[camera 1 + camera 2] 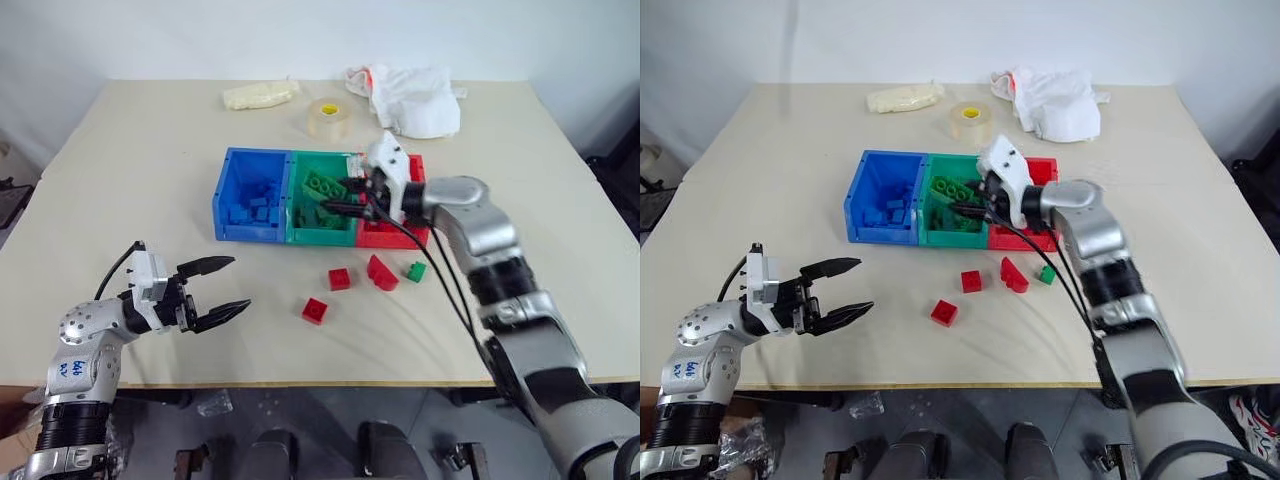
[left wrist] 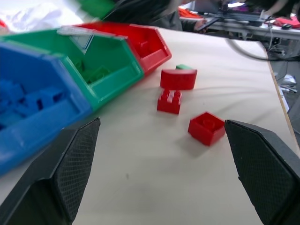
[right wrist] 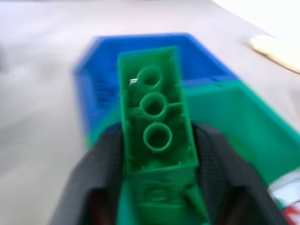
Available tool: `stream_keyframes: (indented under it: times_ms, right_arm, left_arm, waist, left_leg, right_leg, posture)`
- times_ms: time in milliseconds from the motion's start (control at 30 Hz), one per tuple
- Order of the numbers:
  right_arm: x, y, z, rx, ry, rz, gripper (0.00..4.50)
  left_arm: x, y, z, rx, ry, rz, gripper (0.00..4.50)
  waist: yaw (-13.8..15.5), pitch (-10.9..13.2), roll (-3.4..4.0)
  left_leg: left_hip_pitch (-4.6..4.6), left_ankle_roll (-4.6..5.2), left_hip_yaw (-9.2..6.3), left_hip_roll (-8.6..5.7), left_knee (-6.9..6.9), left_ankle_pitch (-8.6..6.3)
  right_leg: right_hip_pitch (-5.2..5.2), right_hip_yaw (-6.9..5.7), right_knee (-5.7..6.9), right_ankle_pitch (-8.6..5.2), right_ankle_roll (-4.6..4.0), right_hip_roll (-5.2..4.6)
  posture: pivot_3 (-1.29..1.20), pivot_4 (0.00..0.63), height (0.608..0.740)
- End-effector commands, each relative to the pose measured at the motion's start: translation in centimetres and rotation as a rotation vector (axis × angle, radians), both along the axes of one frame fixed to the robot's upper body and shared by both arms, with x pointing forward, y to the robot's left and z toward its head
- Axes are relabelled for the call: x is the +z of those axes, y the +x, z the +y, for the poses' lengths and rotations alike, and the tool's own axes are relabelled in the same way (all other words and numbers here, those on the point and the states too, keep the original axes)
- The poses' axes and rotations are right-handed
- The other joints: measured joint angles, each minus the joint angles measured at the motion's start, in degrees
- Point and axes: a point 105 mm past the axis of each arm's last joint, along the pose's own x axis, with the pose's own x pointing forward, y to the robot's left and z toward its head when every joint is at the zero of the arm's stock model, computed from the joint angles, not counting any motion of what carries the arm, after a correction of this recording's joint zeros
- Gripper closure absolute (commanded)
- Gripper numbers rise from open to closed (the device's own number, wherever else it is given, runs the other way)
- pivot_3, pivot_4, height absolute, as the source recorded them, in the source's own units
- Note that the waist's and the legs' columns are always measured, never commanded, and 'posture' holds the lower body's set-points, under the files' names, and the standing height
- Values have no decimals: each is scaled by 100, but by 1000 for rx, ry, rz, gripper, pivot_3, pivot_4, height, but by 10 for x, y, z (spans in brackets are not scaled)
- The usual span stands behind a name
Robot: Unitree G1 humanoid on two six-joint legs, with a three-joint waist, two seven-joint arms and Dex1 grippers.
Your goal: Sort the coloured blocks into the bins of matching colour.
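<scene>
Here, the long green block (image 3: 157, 126) sits clamped between the two black fingers of my right end effector (image 1: 352, 196), poised over the green bin (image 1: 322, 234), the middle box of the joined row, with the blue bin (image 1: 245, 228) to one side and the red bin (image 1: 392, 236) to the other. The brick is hard, hollow plastic, light and stiff, and I judge its smooth side walls could slip in a loose pinch; gripping across the long flat sides, as now, looks the safest hold. Three red blocks, a square one (image 1: 315, 310), another square one (image 1: 340, 279) and a wedge (image 1: 381, 272), lie loose on the surface just in front of the bins, with a small green block (image 1: 416, 271) beside the wedge. My left end effector (image 1: 215, 289) hangs above the near edge of the surface, fingers spread wide and holding nothing. At the far side rest a tape roll (image 1: 328, 117) and a crumpled white cloth (image 1: 415, 100).
</scene>
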Motion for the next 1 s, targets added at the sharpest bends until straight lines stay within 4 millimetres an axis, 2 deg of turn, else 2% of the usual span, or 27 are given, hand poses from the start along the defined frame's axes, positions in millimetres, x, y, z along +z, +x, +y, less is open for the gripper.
stream_keyframes:
  times_ms: [33, 133, 300, 467, 600, 900, 1000]
  right_arm:
    - [13, 10, -1, -29, 10, -82, 982]
    - [16, 9, -2, -8, 12, -100, 25]
    - [10, -12, -12, 103, -3, -90, 25]
    - [-10, -65, -39, 283, -48, 3, 25]
    - [-22, -106, -80, 289, -75, 95, 25]
    - [-71, -153, -194, -110, -202, 291, 25]
    - [-76, -161, -206, -165, -205, 317, 25]
  left_arm:
    - [5, -1, 0, 6, -4, -32, 0]
    - [6, -2, 1, 10, -6, -34, 0]
    - [4, -4, 0, 8, -8, -29, 0]
    - [2, -2, -3, -15, -10, -18, 0]
    - [0, 0, -2, -31, -7, -6, 0]
    - [-6, 1, 11, -39, 16, 28, 0]
    - [-5, 3, 11, -44, 17, 25, 0]
  waist:
    - [-33, 0, 0]
    - [-100, 0, 0]
    - [-125, 1, 2]
    - [-8, 1, 1]
    - [90, 1, 3]
    - [225, 1, 2]
    - [223, 2, 2]
  left_leg:
    - [0, 0, -2, 0, -1, 0]
    - [0, 0, -5, -2, -1, 0]
    - [0, 0, -5, 2, -2, 0]
    - [-4, 2, -14, -4, 7, -1]
    - [-5, 2, -5, -2, 12, -1]
    - [-2, 4, 22, 4, 11, -2]
    - [0, 6, 26, 3, 12, -1]
  right_leg:
    - [-1, -2, 1, 0, 0, 0]
    - [1, -3, 1, 0, 0, -2]
    - [1, -2, 1, 0, 0, 2]
    - [7, -2, -1, 0, 0, -5]
    - [9, 0, -10, 1, 1, -5]
    - [15, 5, -24, 2, 4, -5]
    - [18, 7, -24, 3, 7, -5]
  posture:
    - [0, 150, 740]
    - [0, 150, 740]
    - [0, 150, 740]
    - [0, 150, 740]
    - [0, 150, 740]
    - [0, 150, 740]
    - [0, 150, 740]
